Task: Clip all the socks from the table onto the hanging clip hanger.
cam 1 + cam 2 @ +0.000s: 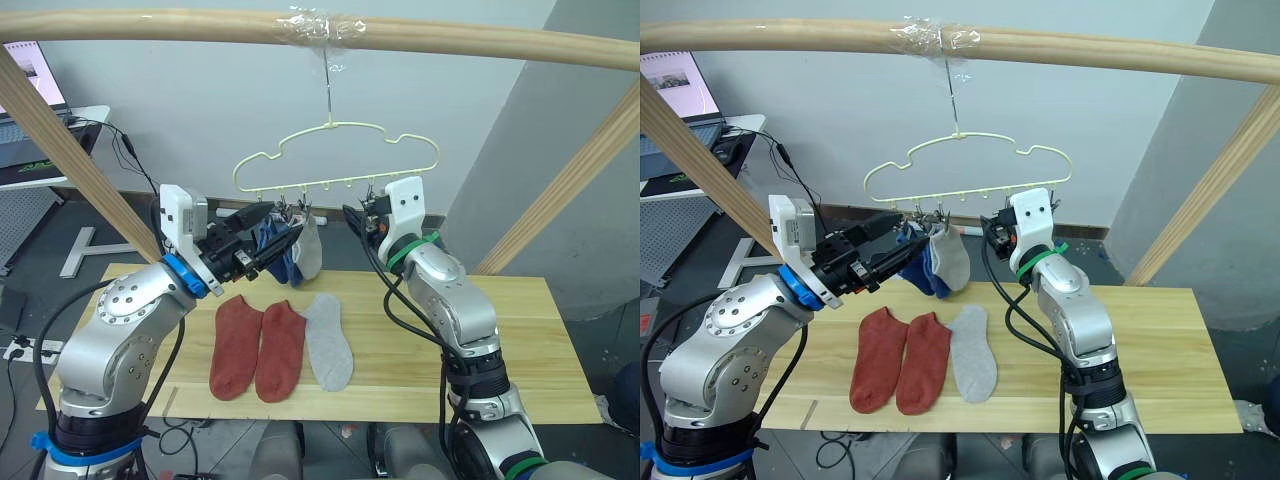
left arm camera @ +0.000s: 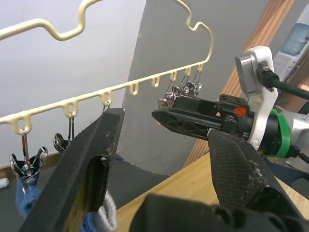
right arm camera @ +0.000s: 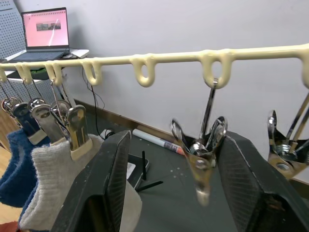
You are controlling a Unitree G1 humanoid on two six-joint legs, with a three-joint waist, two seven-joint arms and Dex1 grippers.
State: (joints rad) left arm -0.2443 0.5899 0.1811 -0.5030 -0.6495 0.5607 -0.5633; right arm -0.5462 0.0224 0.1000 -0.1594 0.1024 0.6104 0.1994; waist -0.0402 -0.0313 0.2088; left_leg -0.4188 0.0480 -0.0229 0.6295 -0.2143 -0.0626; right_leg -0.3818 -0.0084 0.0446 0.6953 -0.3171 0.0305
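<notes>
The pale yellow clip hanger hangs by its hook from the wooden pole. A grey sock and blue socks hang clipped at the left end of its bar. Two rust-red socks and a grey sock lie side by side on the table. My left gripper is open, level with the hanging socks, its fingers clear of the fabric. My right gripper is open too, its fingers on either side of an empty metal clip, apart from it.
The thick wooden pole frame spans overhead, with slanted legs at both sides. A laptop sits on a desk at the far left. More empty clips hang toward the bar's right end.
</notes>
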